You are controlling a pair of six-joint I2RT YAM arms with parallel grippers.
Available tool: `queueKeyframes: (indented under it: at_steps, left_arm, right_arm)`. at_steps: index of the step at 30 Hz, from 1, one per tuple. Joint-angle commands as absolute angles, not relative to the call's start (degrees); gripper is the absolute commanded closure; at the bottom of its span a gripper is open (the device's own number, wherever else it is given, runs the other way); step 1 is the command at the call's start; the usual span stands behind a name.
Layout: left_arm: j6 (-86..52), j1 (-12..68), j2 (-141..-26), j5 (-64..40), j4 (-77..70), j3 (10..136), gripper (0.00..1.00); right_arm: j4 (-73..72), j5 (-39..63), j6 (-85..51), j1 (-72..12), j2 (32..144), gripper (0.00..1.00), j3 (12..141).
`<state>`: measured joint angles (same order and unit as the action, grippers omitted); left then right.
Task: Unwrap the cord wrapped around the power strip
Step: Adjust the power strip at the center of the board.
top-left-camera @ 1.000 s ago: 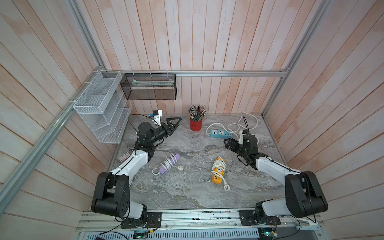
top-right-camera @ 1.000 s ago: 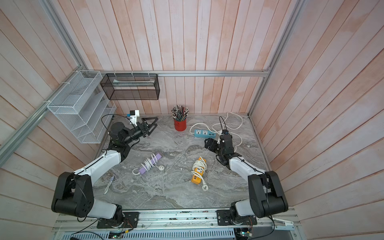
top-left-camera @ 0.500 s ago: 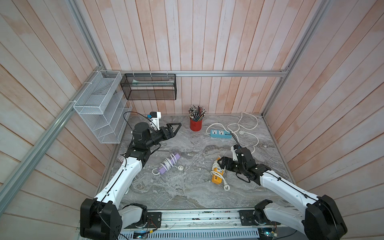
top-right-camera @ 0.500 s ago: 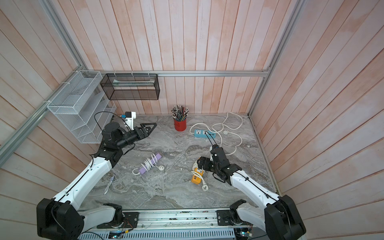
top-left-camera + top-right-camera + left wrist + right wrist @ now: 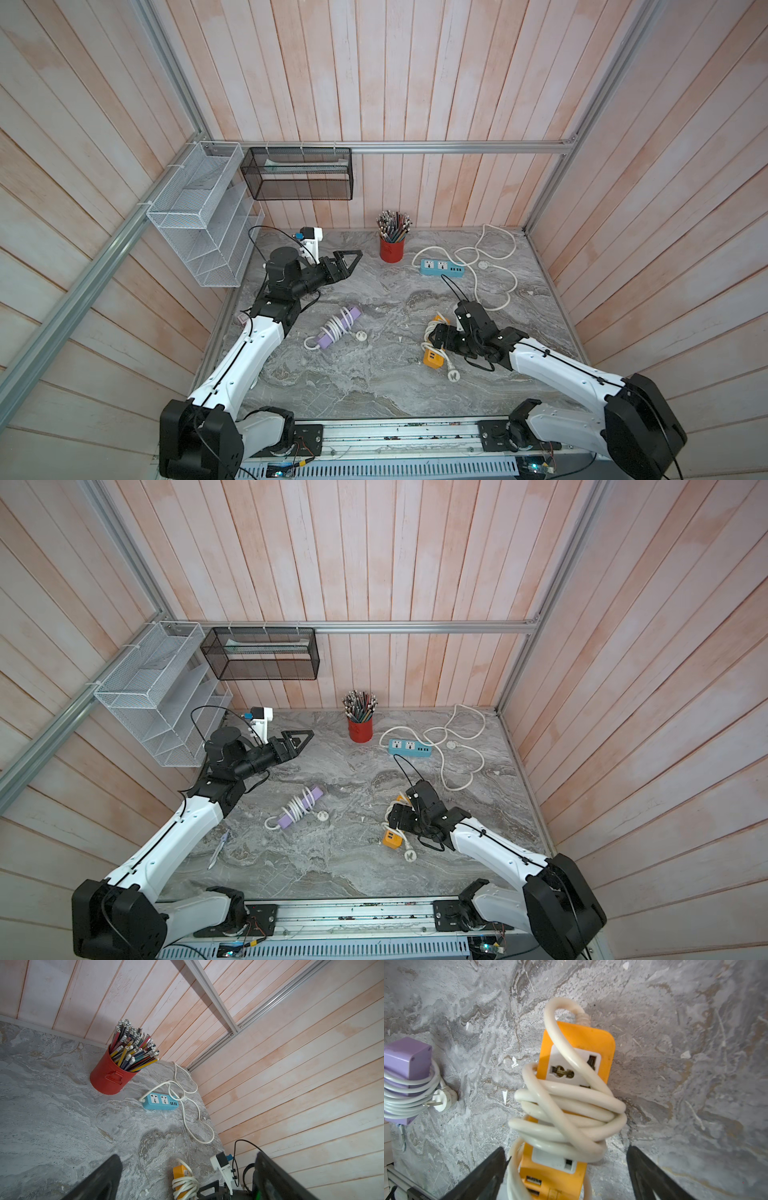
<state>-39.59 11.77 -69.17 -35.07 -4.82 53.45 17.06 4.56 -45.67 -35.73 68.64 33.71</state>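
Subject item: orange power strip (image 5: 593, 1038), lying flat on the marble-pattern tabletop (image 5: 374, 386) toward the robot's right, well apart from the purple power strip (image 5: 337, 328), which is likewise bound, and from the blue power strip (image 5: 440, 267), whose cord lies loose. Its white cord (image 5: 566, 1103) is wound in several tight turns around the middle of the body, with one strand crossing diagonally over the socket face. The plug (image 5: 454, 376) lies free on the table just beside the USB end. The right gripper (image 5: 565, 1152) hangs directly over the coil with jaws spread wide on either side of it, holding nothing. One finger sits just beside a cord loop; contact cannot be confirmed. The left gripper (image 5: 352, 262) is likewise spread wide and empty, raised near the rear left, well apart from the item. Assessment: the body is rigid, light plastic and likely to slide on this smooth surface, so it should be pinned at a bare orange end. The cord looks thick and springy. The free plug end appears the soundest place to take hold.
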Motion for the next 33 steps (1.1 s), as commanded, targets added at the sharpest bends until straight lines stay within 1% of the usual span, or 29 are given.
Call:
queueKeyframes:
  at_steps: [1,6,11,15,20,24,26,33]
  left_arm:
    - [-38.30,11.34,-67.77,-34.62,-4.57,52.21,0.00]
    - [-38.49,10.81,-67.49,-35.07,-5.20,51.39,0.00]
    - [-38.95,9.98,-66.91,-35.55,-5.98,50.54,0.00]
    - [-38.94,9.41,-66.28,-35.68,-5.98,50.10,0.00]
    - [-39.20,8.98,-66.07,-36.12,-6.32,49.84,0.00]
    - [-39.38,8.81,-65.58,-36.21,-6.50,49.57,0.00]
    - [-39.46,8.56,-65.26,-36.21,-6.69,49.35,0.00]
    - [-39.68,8.28,-65.01,-36.52,-6.96,49.31,0.00]
  right_arm:
    - [15.87,4.39,-47.44,-36.67,70.65,0.07,34.86]
    - [14.27,3.56,-47.11,-37.01,73.38,0.08,35.12]
    - [14.95,1.69,-44.02,-37.05,76.99,0.15,37.90]
    - [17.55,-1.55,-39.11,-37.00,79.62,0.18,41.67]
    - [21.14,-2.96,-30.60,-36.49,84.44,0.19,47.54]
    - [23.48,-3.31,-24.39,-36.01,88.29,0.16,51.66]
    - [24.52,-5.21,-23.13,-35.62,89.22,0.14,52.94]
    - [25.84,-7.95,-20.96,-30.78,82.40,0.05,56.00]
